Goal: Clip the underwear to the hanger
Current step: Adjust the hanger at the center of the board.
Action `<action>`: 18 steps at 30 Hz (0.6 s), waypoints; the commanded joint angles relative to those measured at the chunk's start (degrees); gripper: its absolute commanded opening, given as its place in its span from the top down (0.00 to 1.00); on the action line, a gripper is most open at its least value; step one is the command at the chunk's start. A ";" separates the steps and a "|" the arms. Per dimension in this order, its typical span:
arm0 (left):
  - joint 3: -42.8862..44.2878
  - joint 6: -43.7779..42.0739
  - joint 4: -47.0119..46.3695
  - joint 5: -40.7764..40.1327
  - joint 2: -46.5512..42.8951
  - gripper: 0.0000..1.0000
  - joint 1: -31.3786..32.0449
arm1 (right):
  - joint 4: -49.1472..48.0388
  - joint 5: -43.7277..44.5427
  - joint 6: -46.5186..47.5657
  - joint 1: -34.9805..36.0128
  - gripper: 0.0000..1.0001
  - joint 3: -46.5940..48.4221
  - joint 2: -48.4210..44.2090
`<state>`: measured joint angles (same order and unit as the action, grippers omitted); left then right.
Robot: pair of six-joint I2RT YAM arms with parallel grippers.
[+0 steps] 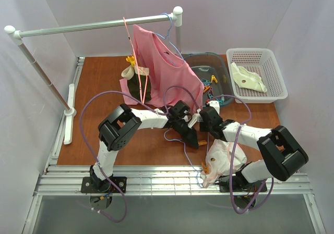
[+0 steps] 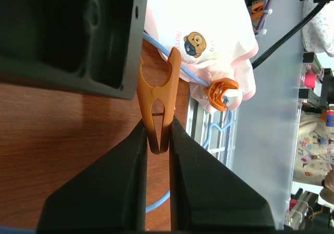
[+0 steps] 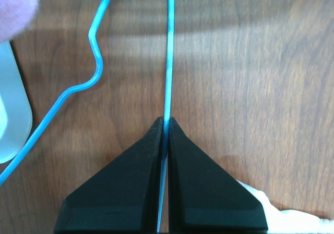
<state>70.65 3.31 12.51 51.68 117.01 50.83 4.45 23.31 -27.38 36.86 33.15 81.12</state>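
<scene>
Left claw pinches orange plastic peg; right claw clamps thin wire hanger.

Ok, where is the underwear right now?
In the top view the underwear lies at the table's near right edge, against the right arm's base, with an orange clip on its near corner.

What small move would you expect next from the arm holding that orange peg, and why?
Probably nudge the orange peg forward over the hanger wire and underwear edge. The left gripper pinches it open there; the right gripper clamps the wire.
</scene>
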 commanded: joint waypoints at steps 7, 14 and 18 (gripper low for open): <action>5.72 3.19 5.59 -4.75 5.07 0.99 -0.64 | 2.76 -6.78 2.86 6.38 0.99 1.66 -0.61; 5.46 3.37 5.68 -5.36 3.75 0.99 -0.64 | 2.85 -10.47 1.10 9.80 0.99 2.71 -3.60; 4.94 3.37 5.59 -5.71 2.96 0.99 -0.64 | 3.02 -11.97 0.57 11.91 0.99 4.20 -5.45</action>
<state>73.78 -0.21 19.25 56.14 118.48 50.48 8.45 25.65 -30.65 38.92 33.26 79.64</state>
